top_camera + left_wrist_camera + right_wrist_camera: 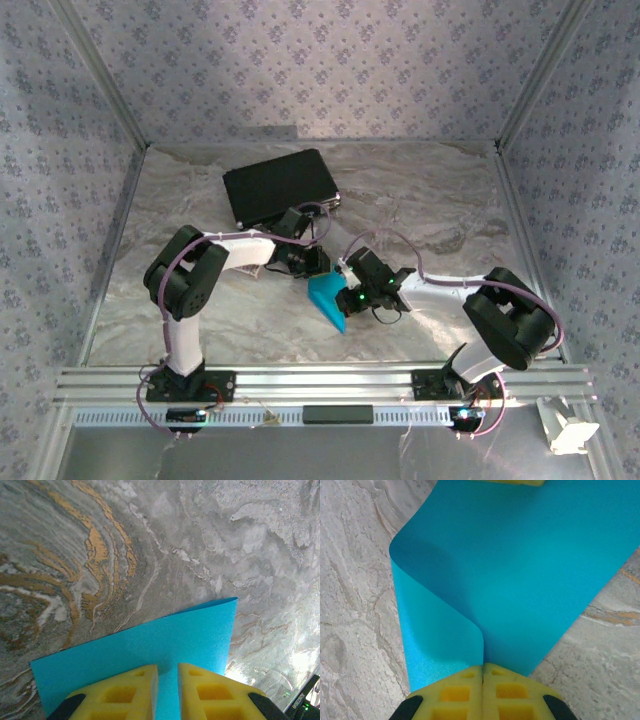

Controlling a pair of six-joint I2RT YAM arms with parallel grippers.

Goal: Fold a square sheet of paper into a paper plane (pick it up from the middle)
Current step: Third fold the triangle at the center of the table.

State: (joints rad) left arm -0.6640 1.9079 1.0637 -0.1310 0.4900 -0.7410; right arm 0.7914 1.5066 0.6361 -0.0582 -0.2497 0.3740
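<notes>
R jaws on blue sheet (pixel 530 570)

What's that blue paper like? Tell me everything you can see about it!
The thin, plain, bright cyan-blue square sheet of paper sits over the middle of the grey marbled table top. One side curls up and over in a soft fold, not creased flat. The right gripper has its yellow jaws shut on that curled part. The left gripper has jaws slightly apart at the opposite edge.
</notes>
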